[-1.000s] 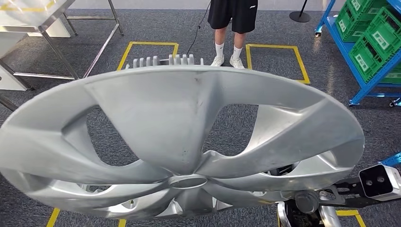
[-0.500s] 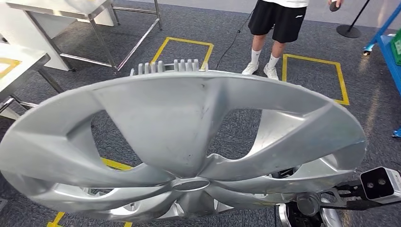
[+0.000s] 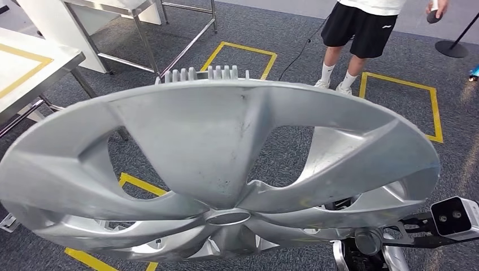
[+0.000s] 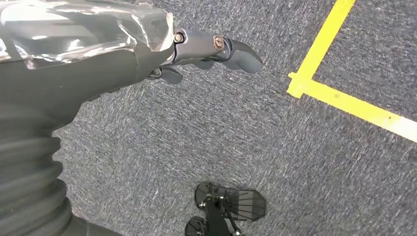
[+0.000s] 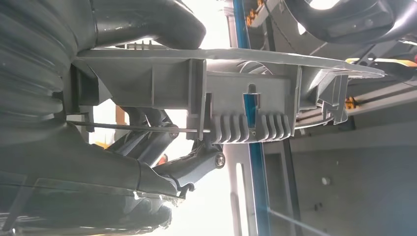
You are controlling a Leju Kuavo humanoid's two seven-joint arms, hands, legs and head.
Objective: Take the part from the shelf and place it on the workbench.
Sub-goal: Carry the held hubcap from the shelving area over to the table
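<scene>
The silver wheel cover [image 3: 220,169] lies nearly flat, its long axis running left-right across the head frame's centre. The right hand [image 5: 162,142] pinches its rim. The left hand [image 4: 196,54], fingers loosely curled, holds nothing. The workbench [image 3: 34,68] sits upper left.

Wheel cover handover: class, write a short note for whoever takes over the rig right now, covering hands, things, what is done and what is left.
Right hand: grips the rim of the silver plastic spoked wheel cover, thumb on one face and fingers on the other.
Left hand: hangs over the carpet, away from the cover; it holds nothing.
Cover: carried flat in front of the body, off the shelf.
White table edged with yellow tape: ahead to the left, probably the workbench.
Person in black shorts: stands ahead.
Left: reach the table, set the cover down, release.
</scene>
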